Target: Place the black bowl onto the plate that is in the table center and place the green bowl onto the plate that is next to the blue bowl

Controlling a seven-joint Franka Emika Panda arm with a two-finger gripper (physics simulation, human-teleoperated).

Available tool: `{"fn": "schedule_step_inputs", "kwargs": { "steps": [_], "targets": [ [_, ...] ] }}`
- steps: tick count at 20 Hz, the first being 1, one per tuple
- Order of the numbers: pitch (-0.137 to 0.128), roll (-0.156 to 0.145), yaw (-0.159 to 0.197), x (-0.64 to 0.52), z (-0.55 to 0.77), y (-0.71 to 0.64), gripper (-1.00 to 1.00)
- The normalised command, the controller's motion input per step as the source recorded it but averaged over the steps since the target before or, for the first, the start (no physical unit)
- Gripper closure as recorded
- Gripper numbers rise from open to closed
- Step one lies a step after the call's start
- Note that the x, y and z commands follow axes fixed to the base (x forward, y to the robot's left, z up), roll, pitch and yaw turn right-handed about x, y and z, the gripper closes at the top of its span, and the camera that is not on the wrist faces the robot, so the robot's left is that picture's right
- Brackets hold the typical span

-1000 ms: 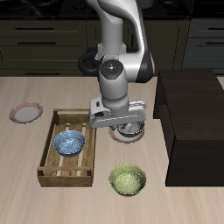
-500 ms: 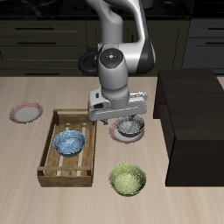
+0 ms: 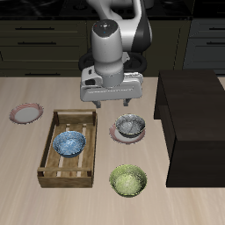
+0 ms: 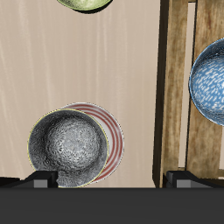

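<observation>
- At the desk's edge farthest across from the dark box, a red-rimmed plate lay by itself.
- Next came the wooden tray, its long sides running from the back toward the front edge, with the blue bowl inside it on the slats; the wrist view showed that blue bowl between the tray's slats too.
- Your pincer hung in the air above the desk's middle, fingers apart and holding nothing, clear above the bowl beneath it.
- Under it, the black bowl sat on the center plate; in the wrist view the black bowl rested off-center, so the plate's striped rim showed as a crescent on the tray side only.
- The green bowl stood on the bare desk close to the front edge, apart from both plates; the wrist view caught only a slice of it.
- Last, the dark box occupied the desk's other side edge, reaching almost to the front corner.
</observation>
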Motion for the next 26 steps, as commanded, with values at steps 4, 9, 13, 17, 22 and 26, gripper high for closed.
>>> {"fn": "schedule_step_inputs", "kwargs": {
  "steps": [4, 9, 13, 17, 22, 26],
  "targets": [
    [-0.039, -0.022, -0.026, 0.04, 0.33, -0.06, -1.00],
    [-0.052, 0.006, -0.061, -0.04, 0.48, 0.04, -1.00],
    [-0.042, 0.012, -0.031, -0.03, 0.40, 0.06, -1.00],
    [0.013, 0.000, -0.014, 0.15, 0.10, -0.01, -1.00],
    [0.019, 0.015, -0.073, 0.29, 0.11, -0.08, -1.00],
    [0.016, -0.048, -0.060, 0.61, 0.26, -0.18, -1.00]
  ]
}}
